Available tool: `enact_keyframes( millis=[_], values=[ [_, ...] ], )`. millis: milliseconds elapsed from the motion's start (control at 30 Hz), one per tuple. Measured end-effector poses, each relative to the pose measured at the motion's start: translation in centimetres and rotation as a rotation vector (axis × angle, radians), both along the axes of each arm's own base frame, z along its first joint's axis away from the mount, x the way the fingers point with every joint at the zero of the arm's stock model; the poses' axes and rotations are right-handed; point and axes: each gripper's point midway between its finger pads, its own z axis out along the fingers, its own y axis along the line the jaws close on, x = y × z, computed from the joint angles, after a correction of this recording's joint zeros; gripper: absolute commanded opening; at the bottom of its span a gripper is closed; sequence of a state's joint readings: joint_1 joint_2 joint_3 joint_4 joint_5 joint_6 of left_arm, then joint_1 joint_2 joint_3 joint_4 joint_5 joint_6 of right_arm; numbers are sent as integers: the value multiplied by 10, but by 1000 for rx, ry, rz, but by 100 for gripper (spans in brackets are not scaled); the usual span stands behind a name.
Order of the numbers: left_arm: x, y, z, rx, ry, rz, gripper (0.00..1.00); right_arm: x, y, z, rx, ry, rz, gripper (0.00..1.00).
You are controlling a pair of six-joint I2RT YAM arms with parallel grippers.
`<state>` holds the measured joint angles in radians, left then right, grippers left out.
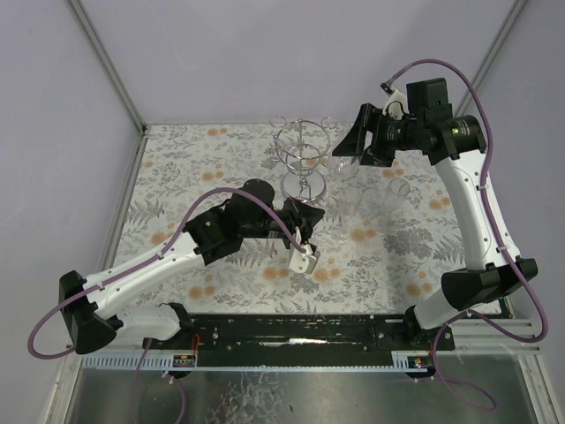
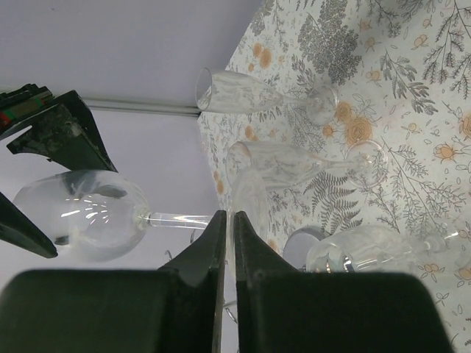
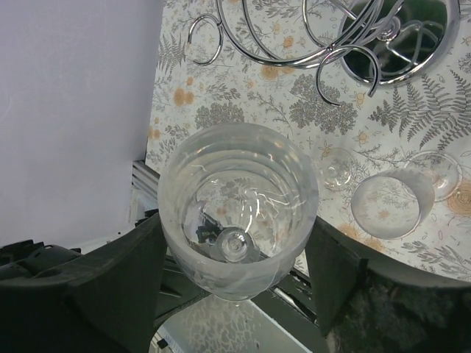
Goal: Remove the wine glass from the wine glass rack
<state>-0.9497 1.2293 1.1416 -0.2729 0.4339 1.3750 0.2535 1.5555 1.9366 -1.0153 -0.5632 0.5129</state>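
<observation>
The wine glass sits with its bowl between my right gripper's fingers, which are shut on it. The glass is lifted beside the right of the wine glass rack and is apart from its chrome rings. In the left wrist view the same glass shows at the left, its stem running toward my left gripper. The left gripper is high by the rack. Its jaws are closed to a thin slit, and a clear glass shape lies just past the tips.
Several more clear glasses stand on the flowered tablecloth right of the rack, one near the left gripper and one farther right. Grey walls close the back and left. A black rail runs along the near edge.
</observation>
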Motion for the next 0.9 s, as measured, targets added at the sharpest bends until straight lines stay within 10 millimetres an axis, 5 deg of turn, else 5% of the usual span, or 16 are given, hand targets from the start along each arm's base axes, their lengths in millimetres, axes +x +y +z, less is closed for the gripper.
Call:
enact_keyframes(
  millis=[100,300,367,567,900],
  values=[
    [0,0,-1,1,-2,0,1,0,0,0,0,-2,6,42],
    [8,-1,1,-27,-14,41,81,5,-7,-4,-44,-18,-27,40],
    [17,-2,8,-67,-5,94,98,9,-14,-5,-84,-37,-59,40],
    [56,0,29,-206,140,304,100,10,-44,5,-202,-143,-170,38],
    [138,50,104,-585,455,637,100,-25,-89,38,-307,-323,-313,38]
  ],
)
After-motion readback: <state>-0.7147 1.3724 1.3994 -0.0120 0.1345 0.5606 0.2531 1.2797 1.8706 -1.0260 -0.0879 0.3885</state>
